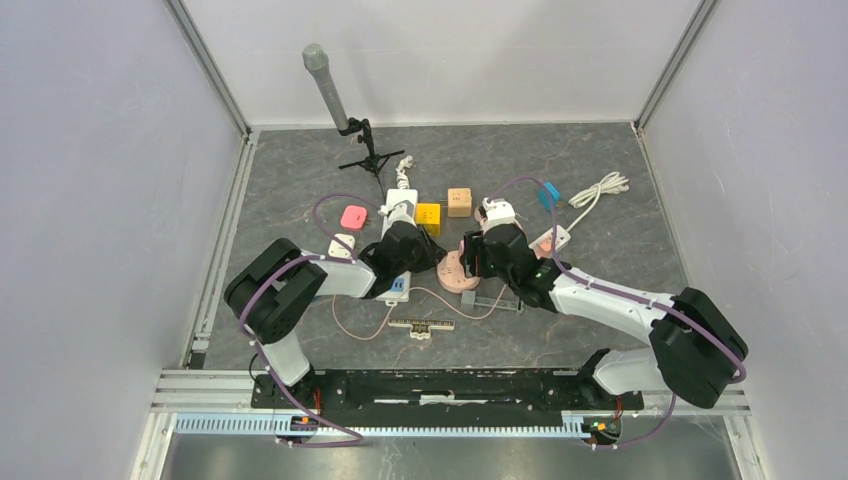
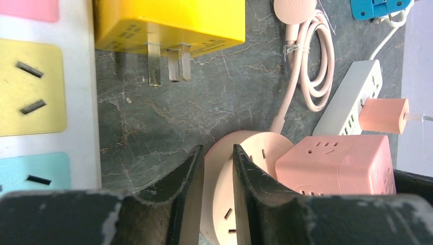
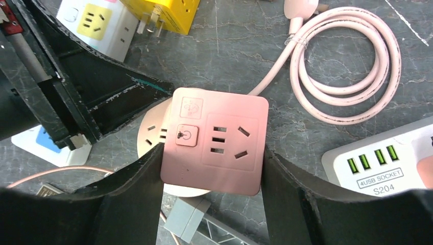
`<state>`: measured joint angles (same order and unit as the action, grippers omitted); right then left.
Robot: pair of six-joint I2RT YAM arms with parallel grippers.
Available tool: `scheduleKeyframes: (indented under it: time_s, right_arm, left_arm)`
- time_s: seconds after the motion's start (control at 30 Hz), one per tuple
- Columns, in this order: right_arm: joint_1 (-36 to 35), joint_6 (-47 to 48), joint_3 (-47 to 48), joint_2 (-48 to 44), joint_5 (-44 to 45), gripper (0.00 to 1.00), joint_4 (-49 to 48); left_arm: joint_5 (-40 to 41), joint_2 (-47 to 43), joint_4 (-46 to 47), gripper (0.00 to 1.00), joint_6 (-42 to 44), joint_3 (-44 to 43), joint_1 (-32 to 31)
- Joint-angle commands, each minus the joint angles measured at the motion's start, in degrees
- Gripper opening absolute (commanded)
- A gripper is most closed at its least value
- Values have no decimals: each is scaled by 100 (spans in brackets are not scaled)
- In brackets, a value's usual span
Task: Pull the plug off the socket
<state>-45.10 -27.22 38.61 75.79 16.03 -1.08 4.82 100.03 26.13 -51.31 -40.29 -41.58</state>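
The plug is a pink cube adapter [image 3: 217,138] seated on a round pale-pink socket disc [image 3: 150,133] that lies flat on the table. My right gripper [image 3: 214,148] is shut on the cube, one finger pressed against each of its sides. My left gripper [image 2: 217,148] reaches in from the left and straddles the disc's rim [image 2: 260,153], its narrow jaws still partly open around that edge, with the cube [image 2: 337,163] just to their right. In the top view both grippers meet at the disc [image 1: 452,274] in the middle of the table.
A yellow cube plug [image 2: 168,20] and a white strip with coloured sockets [image 2: 81,102] lie left of the disc. The disc's pink cable is coiled behind it [image 3: 347,66]. A white USB strip [image 3: 378,163], a grey block [image 3: 186,219] and a microphone stand [image 1: 340,110] are nearby.
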Motion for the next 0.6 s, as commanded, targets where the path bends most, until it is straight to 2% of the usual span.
scheduleKeyframes:
  time_s: [0.0, 0.37, 0.57]
  right_arm:
    - [-96, -467, 38, -270, -709, 0, -1017]
    - [-104, -291, -104, -452, -303, 0, -1124]
    - [-179, -74, -161, -225, 164, 0, -954]
  left_arm:
    - [394, 435, -1699, 33, 552, 386, -17]
    - [302, 350, -1673, 33, 526, 390, -17]
    - [201, -231, -1761, 37, 454, 380, -17]
